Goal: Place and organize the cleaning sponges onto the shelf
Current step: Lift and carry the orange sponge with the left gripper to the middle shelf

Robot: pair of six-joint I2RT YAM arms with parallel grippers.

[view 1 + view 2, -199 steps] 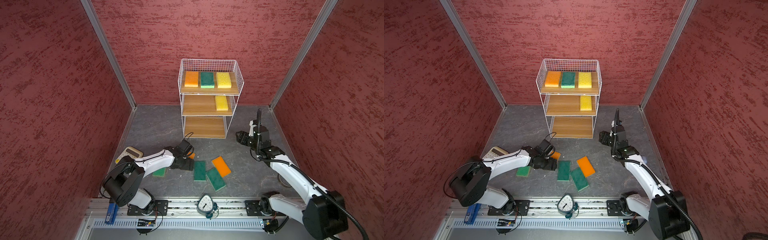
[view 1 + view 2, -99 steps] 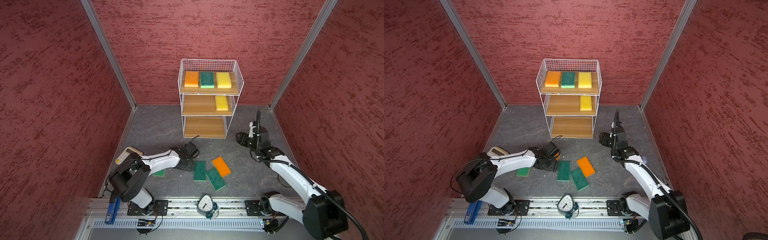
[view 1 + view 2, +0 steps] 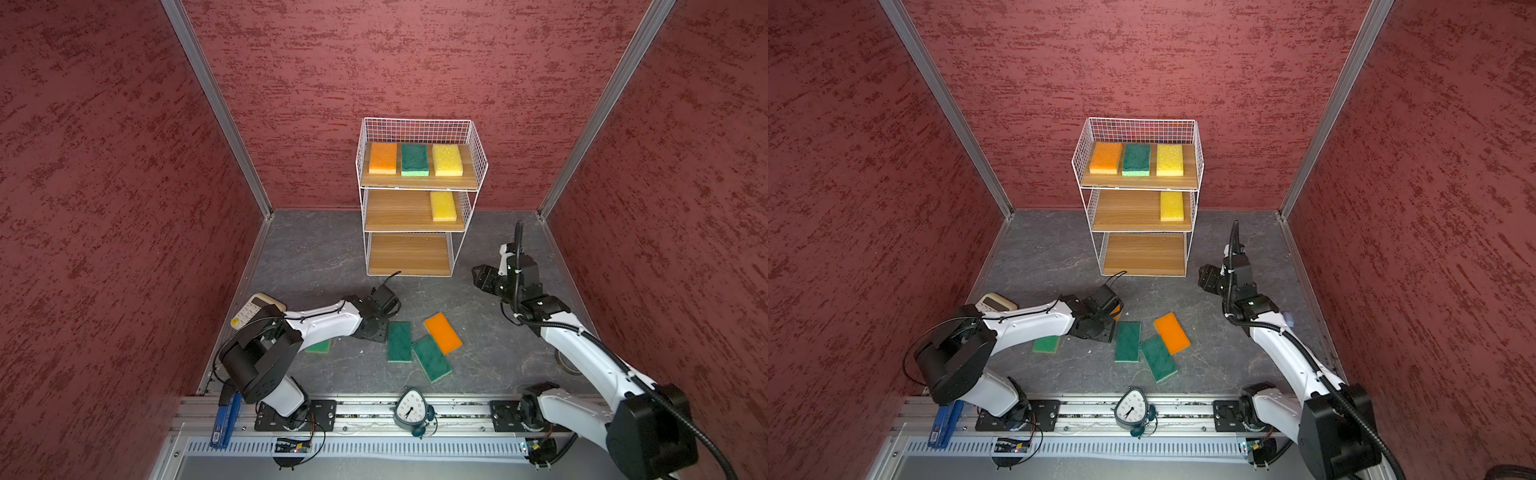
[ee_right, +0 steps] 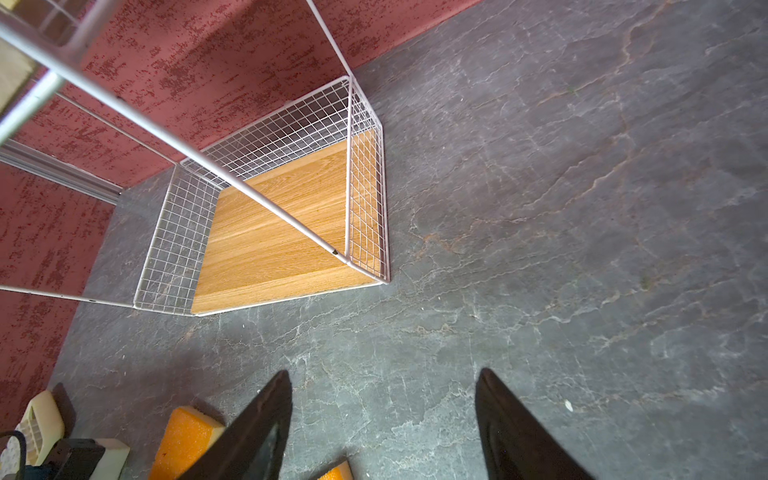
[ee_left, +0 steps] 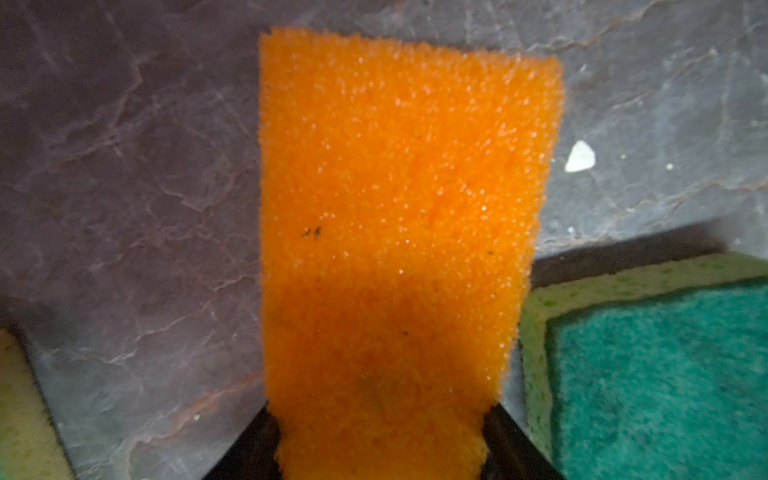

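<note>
In both top views we are seeing the shelf point(image 3: 399, 210) standing against the back wall. The top orange sponge point(image 3: 383, 158), top green sponge point(image 3: 414, 159) and top yellow sponge point(image 3: 447, 159) are lying side by side on its upper board. The middle yellow sponge point(image 3: 443, 205) is lying at the right end of the middle board. On the grey floor in front, the straight green sponge point(image 3: 400, 341), the slanted green sponge point(image 3: 431, 358) and the loose orange sponge point(image 3: 442, 332) are lying close together. The half-hidden green sponge point(image 3: 318, 345) is peeking out from under the left arm, whose wrist is covering its jaws from above. The calculator point(image 3: 253, 309) is lying by the left wall, and the clock point(image 3: 410, 412) is sitting on the front rail. The right gripper point(image 3: 482, 276) is hovering just right of the shelf's foot, well apart from every sponge.

In the left wrist view we are watching the left gripper point(image 5: 380, 409) pressing its fingers against both long sides of the gripped orange sponge point(image 5: 399, 208), which is looking slightly pinched. We cannot tell whether it is clear of the floor. The straight green sponge point(image 5: 665, 374) is lying just beside it, and a white crumb point(image 5: 579, 156) is sitting nearby.

In the right wrist view we are finding the right gripper point(image 4: 384, 372) with its jaws standing wide apart, only floor between them, holding nothing. The shelf point(image 4: 365, 187) is standing ahead, a wire post slanting across its lowest board. One finger is partly blocking the gripped orange sponge point(image 4: 187, 440).
</note>
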